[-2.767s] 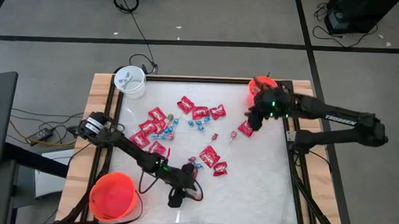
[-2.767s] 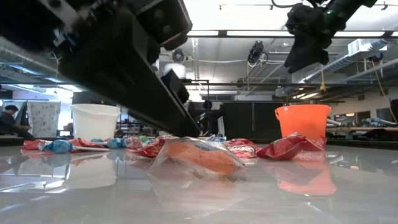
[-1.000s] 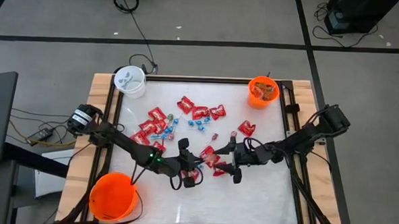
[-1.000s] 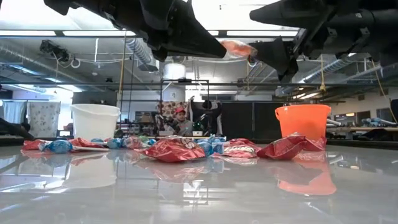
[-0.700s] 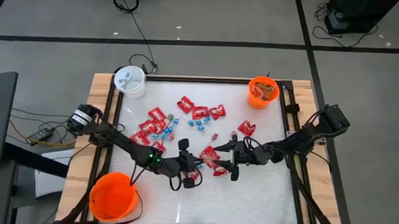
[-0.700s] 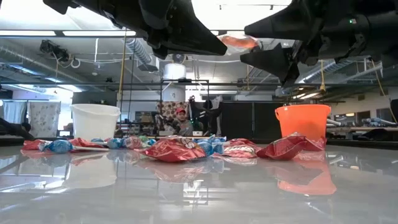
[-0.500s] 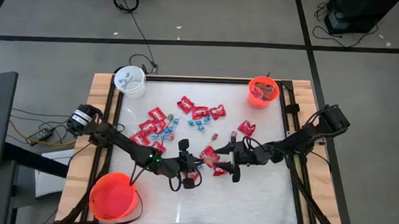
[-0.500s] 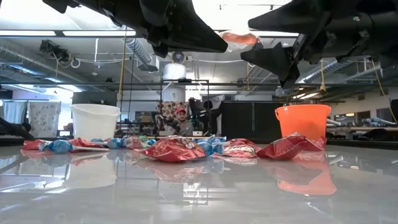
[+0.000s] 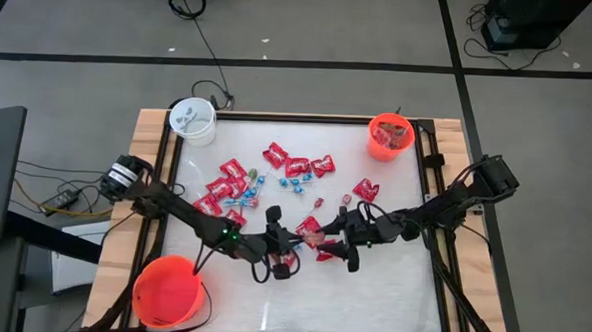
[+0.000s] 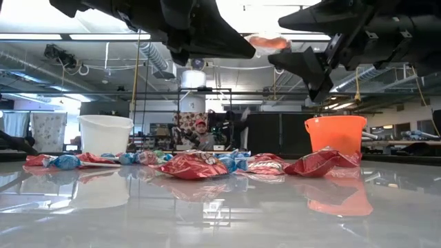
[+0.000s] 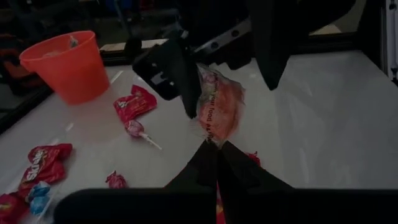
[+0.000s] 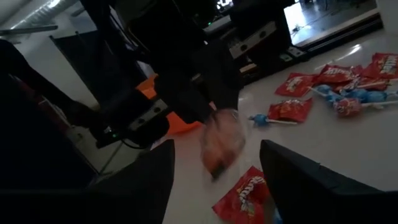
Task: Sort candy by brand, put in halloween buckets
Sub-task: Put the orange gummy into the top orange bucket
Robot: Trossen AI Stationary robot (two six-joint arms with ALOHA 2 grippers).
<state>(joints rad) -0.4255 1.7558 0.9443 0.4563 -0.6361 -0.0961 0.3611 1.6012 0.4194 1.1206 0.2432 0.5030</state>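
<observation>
Above the table's middle, my left gripper (image 11: 217, 155) is shut on a clear-wrapped orange-pink candy packet (image 11: 219, 106). My right gripper (image 12: 221, 186) faces it from the table's right, open, one finger on each side of the packet (image 12: 221, 146). Red candy packets (image 9: 296, 168), small blue pieces and sticks lie scattered on the table. The halloween buckets are a white one (image 9: 192, 119) at the far left corner, a small orange one (image 9: 389, 135) at the far right and a larger orange one (image 9: 169, 292) at the near left. My left gripper pinches the packet's near end (image 11: 213, 138) between its two fingertips, roughly level, coming from the table's left. The packet sticks out beyond the fingers toward the right gripper, well clear of the table. My right gripper: whether its finger (image 11: 174, 71) touches the packet's edge, I cannot tell.
Red packets (image 10: 196, 165) lie under both grippers. The table's near half (image 9: 350, 299) has bare white surface. A wooden and metal frame (image 9: 442, 262) runs around the table. A person (image 10: 200, 134) sits in the room beyond.
My right gripper, open, has edged toward the table's left, closer around the packet. The packet in my left gripper has risen a little and stays clear of the table.
</observation>
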